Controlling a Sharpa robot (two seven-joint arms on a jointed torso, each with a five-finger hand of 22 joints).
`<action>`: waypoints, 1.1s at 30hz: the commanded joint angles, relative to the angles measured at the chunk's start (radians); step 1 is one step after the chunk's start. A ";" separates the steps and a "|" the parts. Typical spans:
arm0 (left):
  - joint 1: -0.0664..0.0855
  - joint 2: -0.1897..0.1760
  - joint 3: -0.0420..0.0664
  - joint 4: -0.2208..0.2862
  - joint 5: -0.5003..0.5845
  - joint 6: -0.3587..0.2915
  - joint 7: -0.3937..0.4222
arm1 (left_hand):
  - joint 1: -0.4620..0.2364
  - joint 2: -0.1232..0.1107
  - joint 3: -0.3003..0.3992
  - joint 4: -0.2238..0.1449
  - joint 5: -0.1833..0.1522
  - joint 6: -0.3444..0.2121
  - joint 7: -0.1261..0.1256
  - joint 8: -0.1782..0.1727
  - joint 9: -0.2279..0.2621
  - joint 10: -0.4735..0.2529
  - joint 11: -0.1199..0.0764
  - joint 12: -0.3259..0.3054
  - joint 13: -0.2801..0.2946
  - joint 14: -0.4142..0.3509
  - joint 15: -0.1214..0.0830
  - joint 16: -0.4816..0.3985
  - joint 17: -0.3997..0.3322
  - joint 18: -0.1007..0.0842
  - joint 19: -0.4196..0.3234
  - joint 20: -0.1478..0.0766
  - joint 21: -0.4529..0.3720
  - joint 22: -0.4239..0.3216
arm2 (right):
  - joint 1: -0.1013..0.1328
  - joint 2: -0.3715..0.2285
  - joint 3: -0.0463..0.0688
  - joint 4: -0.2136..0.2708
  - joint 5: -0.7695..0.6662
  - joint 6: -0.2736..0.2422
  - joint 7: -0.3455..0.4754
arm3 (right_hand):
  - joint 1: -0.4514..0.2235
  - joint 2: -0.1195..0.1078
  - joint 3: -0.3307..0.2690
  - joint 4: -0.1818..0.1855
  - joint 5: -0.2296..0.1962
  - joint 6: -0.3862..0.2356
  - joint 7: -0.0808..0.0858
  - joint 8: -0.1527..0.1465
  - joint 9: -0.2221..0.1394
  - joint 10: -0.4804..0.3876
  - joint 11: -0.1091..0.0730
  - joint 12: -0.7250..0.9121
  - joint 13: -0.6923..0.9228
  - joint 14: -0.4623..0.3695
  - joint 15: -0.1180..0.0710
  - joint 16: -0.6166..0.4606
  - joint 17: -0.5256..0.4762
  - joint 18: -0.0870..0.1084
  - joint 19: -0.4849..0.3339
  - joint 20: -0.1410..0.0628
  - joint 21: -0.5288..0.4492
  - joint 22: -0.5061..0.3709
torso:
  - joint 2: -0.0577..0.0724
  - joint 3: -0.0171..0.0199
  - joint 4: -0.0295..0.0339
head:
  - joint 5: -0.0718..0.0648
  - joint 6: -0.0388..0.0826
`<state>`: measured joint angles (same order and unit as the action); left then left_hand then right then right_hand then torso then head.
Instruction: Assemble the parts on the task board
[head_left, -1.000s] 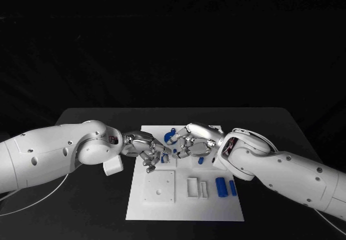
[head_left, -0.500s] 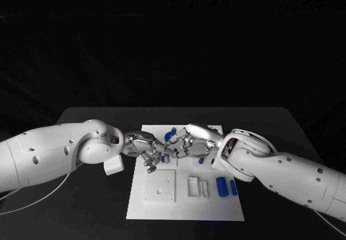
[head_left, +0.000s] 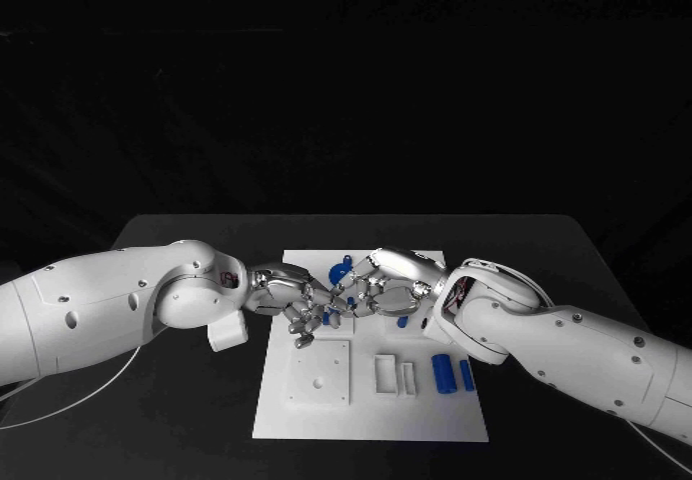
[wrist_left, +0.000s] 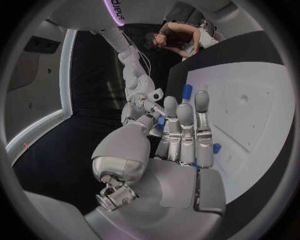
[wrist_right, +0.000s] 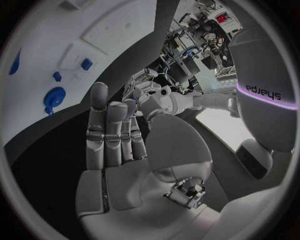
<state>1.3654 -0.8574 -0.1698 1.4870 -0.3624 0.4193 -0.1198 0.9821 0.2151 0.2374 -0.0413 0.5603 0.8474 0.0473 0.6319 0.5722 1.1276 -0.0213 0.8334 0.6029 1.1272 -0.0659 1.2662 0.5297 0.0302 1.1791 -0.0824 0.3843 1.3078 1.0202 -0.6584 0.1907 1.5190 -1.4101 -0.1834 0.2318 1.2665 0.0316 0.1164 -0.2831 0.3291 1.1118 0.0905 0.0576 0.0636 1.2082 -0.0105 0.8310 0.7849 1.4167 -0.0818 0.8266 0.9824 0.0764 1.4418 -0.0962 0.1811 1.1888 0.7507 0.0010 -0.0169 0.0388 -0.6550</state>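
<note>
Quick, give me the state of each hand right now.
Left hand: over the white board, fingers meeting the other hand's; a grip cannot be told.
Right hand: curled in against the left's; whether it holds something cannot be told.

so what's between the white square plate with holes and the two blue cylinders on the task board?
In the head view, two upright white slotted blocks sit between the white square plate and the blue cylinders.

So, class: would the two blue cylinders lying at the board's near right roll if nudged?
Probably. The blue cylinders lie on their sides on the flat task board, so a sideways nudge likely rolls them. They look small and rigid, probably light. Smooth surfaces may slip.
</note>
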 joint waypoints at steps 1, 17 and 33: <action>0.001 0.004 0.002 0.007 0.034 0.027 0.033 | 0.002 0.013 0.135 -0.140 0.000 0.004 -0.001 -0.003 0.001 -0.009 -0.001 0.005 -0.001 -0.007 0.001 0.006 -0.001 0.011 -0.007 -0.002 0.005 0.021 | -0.002 0.003 -0.001 0.004 0.005 -0.006 0.014 | 0.008 0.005 0.009 0.000 -0.007 0.016 0.000 0.005 0.002 -0.001 -0.010 0.004 0.002 0.005 0.000 0.007 0.003 0.003 0.006 -0.003 -0.006 0.004 | 0.000 0.0002 -0.0001 | 0.000 0.000; 0.001 0.007 0.002 0.005 0.085 0.046 0.036 | 0.003 0.014 0.134 -0.137 -0.004 0.001 0.000 -0.004 0.003 -0.013 0.001 0.004 -0.002 -0.012 0.003 0.005 -0.003 0.011 -0.009 0.000 0.001 0.021 | -0.005 0.005 -0.001 0.005 0.010 -0.043 0.022 | 0.008 0.018 -0.017 0.004 -0.022 0.083 -0.021 0.005 0.005 0.003 -0.020 0.001 0.006 0.007 -0.006 0.011 0.013 -0.004 0.012 -0.010 -0.017 0.016 | 0.000 0.0005 0.0001 | -0.005 0.000; 0.001 0.010 0.002 0.006 0.126 0.064 0.033 | 0.001 -0.025 0.117 -0.151 0.013 -0.006 0.004 -0.025 -0.008 -0.018 0.002 -0.001 -0.006 -0.017 0.005 0.004 -0.008 0.012 -0.011 0.002 -0.004 0.020 | -0.005 0.011 -0.001 0.003 -0.031 -0.086 0.022 | 0.006 0.040 -0.035 0.004 0.001 0.098 -0.026 0.005 0.006 0.008 -0.023 -0.006 0.007 0.012 -0.009 0.014 0.023 -0.006 0.022 -0.014 -0.029 0.023 | 0.000 -0.0001 0.0001 | -0.004 -0.001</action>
<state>1.3648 -0.8581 -0.1714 1.4778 -0.2836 0.4398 -0.1239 0.9904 0.2146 0.2257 -0.0532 0.5659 0.8410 0.0537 0.6120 0.5729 1.1184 -0.0158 0.8334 0.5980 1.1165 -0.0624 1.2662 0.5235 0.0303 1.1755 -0.0787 0.3843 1.3077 1.0174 -0.6557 0.1913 1.5175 -1.4225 -0.2549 0.2448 1.2724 0.0603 0.0783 -0.2789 0.3273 1.2067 0.0656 0.0584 0.0672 1.2186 -0.0289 0.8309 0.7913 1.4238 -0.0888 0.8383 1.0041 0.0764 1.4563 -0.1106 0.1577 1.2099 0.7506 0.0012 -0.0160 0.0345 -0.6553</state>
